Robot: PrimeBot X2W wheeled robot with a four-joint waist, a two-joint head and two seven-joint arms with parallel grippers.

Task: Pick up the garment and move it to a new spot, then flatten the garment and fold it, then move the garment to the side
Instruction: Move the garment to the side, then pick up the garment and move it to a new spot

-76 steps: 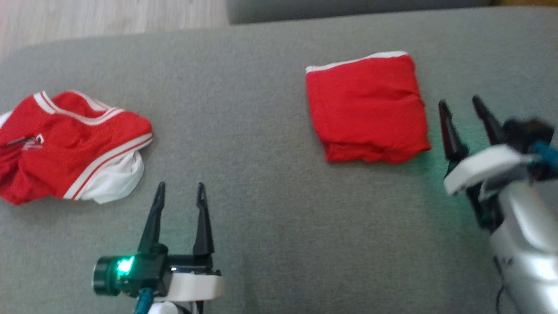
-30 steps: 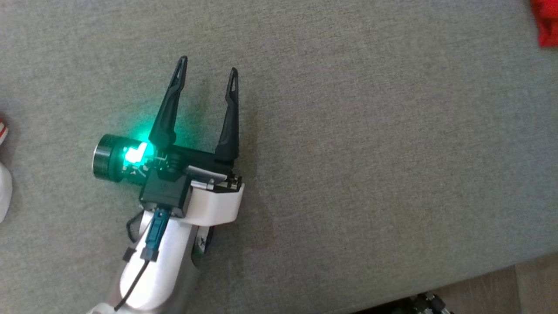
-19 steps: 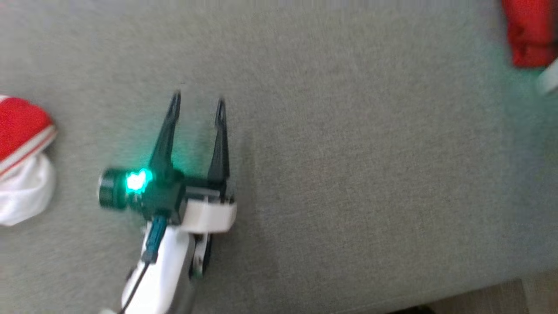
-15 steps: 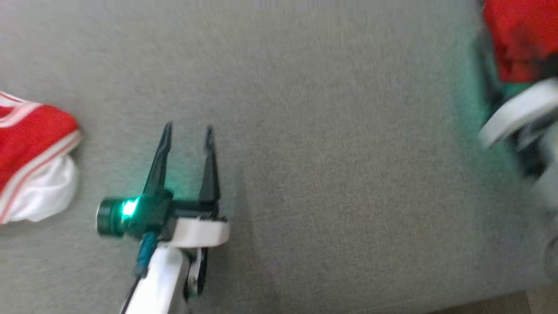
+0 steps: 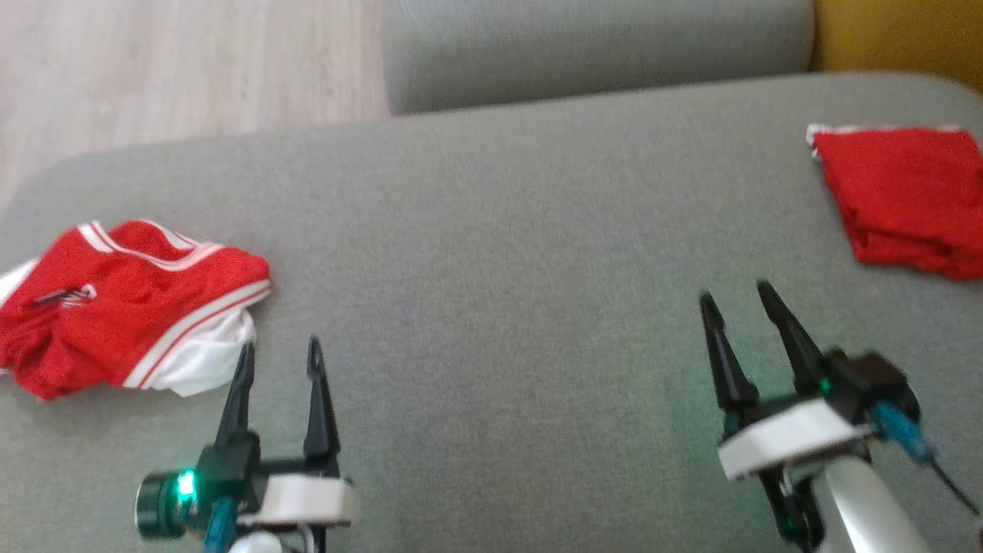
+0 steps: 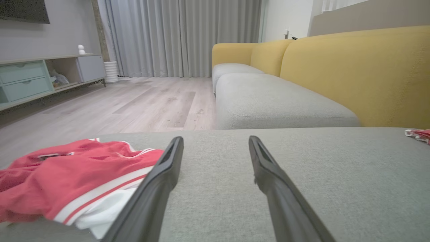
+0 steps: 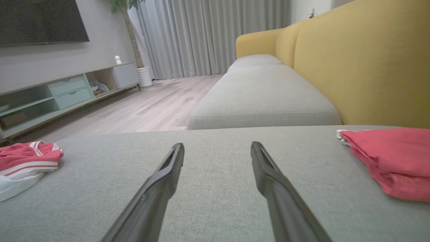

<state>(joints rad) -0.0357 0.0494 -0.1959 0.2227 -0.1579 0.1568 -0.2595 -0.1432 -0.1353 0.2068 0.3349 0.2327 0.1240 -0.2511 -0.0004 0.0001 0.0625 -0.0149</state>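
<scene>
I hold the left gripper and right gripper over the grey seat — both jaws apart, empty — between crumpled jersey and folded garment.

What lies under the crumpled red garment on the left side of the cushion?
A white cloth part sticks out beneath the crumpled red garment, on the grey cushion. How far it reaches underneath is covered.

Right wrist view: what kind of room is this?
Probably a living room in a home: there is a yellow sofa, a dark screen on the wall above a low cabinet, and long grey curtains.
</scene>
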